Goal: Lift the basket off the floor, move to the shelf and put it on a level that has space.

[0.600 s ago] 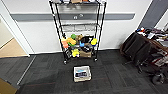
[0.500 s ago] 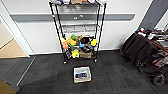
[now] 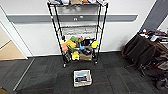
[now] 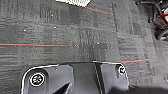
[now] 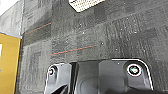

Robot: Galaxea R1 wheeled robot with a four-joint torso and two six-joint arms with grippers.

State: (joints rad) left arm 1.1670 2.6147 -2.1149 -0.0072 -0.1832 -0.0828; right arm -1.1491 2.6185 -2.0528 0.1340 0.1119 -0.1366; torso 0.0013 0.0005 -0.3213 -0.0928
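One basket — long axis toward shelf.

The camera has tipped slightly upward: the shelf now sits a little lower in the frame, its top tier cut by the upper edge. The basket on the floor has sunk slightly toward the bottom edge. Nothing has shifted relative to anything else.
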